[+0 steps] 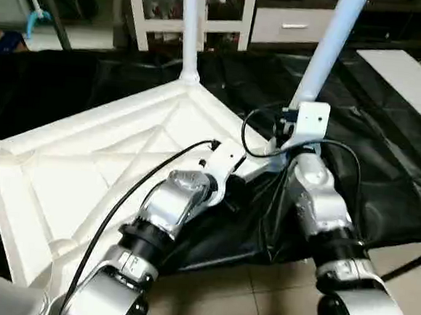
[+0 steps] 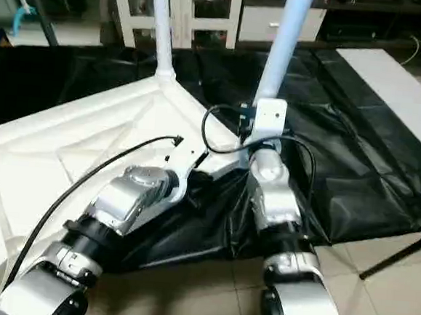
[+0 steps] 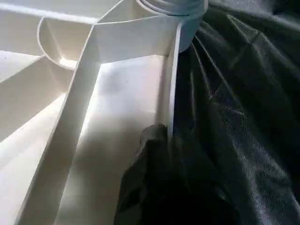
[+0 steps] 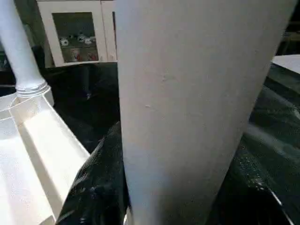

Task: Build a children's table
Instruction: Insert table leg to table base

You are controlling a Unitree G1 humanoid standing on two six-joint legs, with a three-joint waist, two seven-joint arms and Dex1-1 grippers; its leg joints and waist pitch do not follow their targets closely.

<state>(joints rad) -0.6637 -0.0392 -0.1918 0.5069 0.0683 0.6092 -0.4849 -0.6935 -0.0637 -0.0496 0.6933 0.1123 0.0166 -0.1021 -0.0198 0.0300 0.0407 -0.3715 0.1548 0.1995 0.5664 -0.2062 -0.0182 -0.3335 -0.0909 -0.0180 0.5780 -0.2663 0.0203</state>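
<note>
White table top lies upside down on a black plastic sheet spread over a raised work table, X-ribbed underside up. Far corner socket holds an upright white leg. A second leg stands tilted at the near-right corner, rising up and away to the right.

Right gripper sits at the base of that second leg, just above the corner socket; in the right wrist view the leg sits right in front of the camera between the fingers. Jaws stand about half wide; they seem closed around the leg, though actual contact is hidden behind the white wrist camera block.

Left gripper reaches to the same near-right edge of the top, jaws closed narrow, holding its rim. Left wrist view shows a dark finger against the top's rim, beside the sheet, with the corner socket just ahead.

White glass-door cabinet stands behind. Tiled floor shows near the robot.
</note>
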